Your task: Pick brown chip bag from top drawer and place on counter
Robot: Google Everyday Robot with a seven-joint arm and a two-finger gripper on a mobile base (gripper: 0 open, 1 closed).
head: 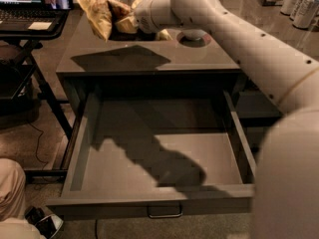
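Arm (249, 59) is seen reaching from lower right across to the upper middle of the view. Top drawer (149, 203) is pulled fully out beneath it; only the arm's shadow is noted on its floor. Counter (164, 61) is seen above the drawer, glossy, with a dark shadow under the load. Brown chip bag (102, 15) is found out of the drawer and carried over the rear left part of the counter, apparently lifted off the surface, since its shadow is set apart from it. Gripper (123, 28) is located at the bag's right end and is judged to be clamped on the crumpled foil. Placement is judged not yet done. Risks noted: if the bag is let go from this height, it may be bounced or slid on the slick top and carried over the left edge toward the laptop stand (30, 26); crinkled foil may be caught on the fingers and dragged along on retreat.
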